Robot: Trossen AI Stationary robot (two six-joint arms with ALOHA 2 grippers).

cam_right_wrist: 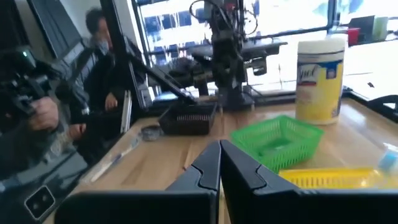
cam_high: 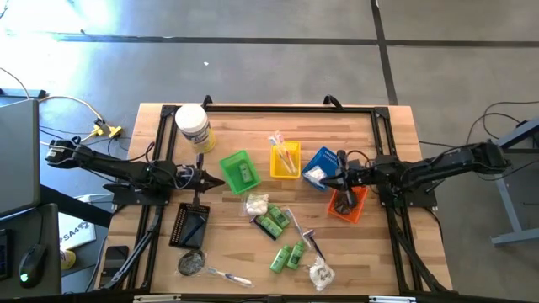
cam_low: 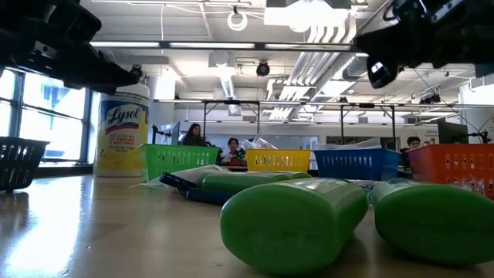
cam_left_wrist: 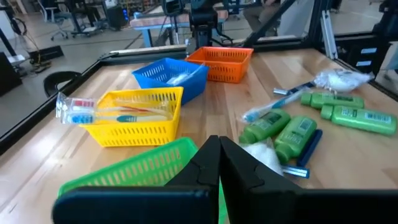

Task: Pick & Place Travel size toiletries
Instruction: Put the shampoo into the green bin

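A row of four trays crosses the table's middle (cam_high: 253,126): first tray (cam_high: 240,171) at nine o'clock, second tray (cam_high: 285,160) and third tray (cam_high: 320,167) at centre, fourth tray (cam_high: 348,203) at three o'clock. A jar (cam_high: 193,128) stands at eleven o'clock. A fifth tray (cam_high: 190,225) lies at eight o'clock. Tubes (cam_high: 287,255), packets (cam_high: 321,273) and a sachet (cam_high: 191,263) lie scattered toward six o'clock.

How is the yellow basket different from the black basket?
The yellow basket sits in the row of coloured baskets across the middle of the table; the black basket sits apart, nearer the front left. The yellow basket holds wrapped toothbrushes poking over its rim; nothing can be made out in the black one. The yellow basket looks squarer from above, the black basket longer. Both are small slotted plastic baskets standing upright on the wooden table.
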